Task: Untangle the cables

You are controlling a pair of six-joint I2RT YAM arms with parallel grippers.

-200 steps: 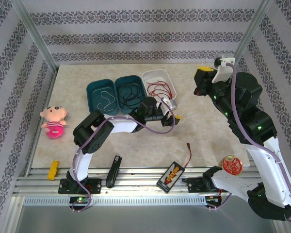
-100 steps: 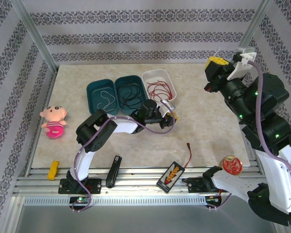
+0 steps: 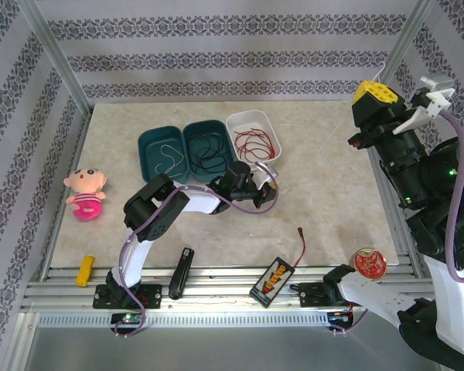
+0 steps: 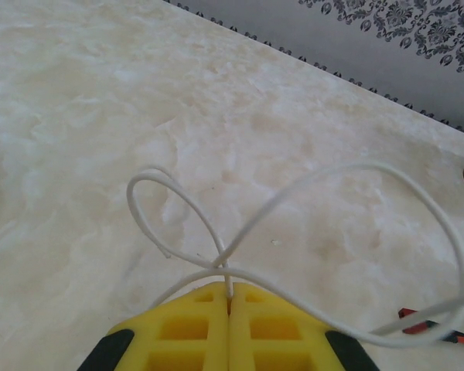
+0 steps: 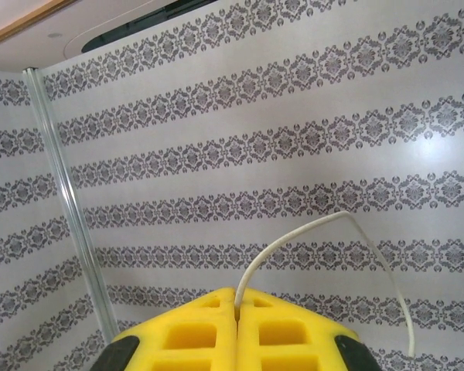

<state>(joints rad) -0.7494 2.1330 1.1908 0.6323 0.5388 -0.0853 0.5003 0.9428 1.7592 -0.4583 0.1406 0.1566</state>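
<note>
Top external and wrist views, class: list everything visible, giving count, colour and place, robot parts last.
teal trays: two, teal, far middle of table.
white tray: one, white, right of them.
white cable: count unclear, white, loop in left teal tray, strand in both hands.
black cable: one, black, right teal tray.
red cable: one, red, white tray.
doll: one, pink, left side.
yellow block: one, yellow, near-left rail.
black bar: one, black, near edge.
black-and-yellow box: one, red lead, near edge.
red tin: one, red-gold, near-right edge.
left hand: one, yellow, mid-table, shut on white cable.
right hand: one, yellow, raised far right, shut on white cable.
</note>
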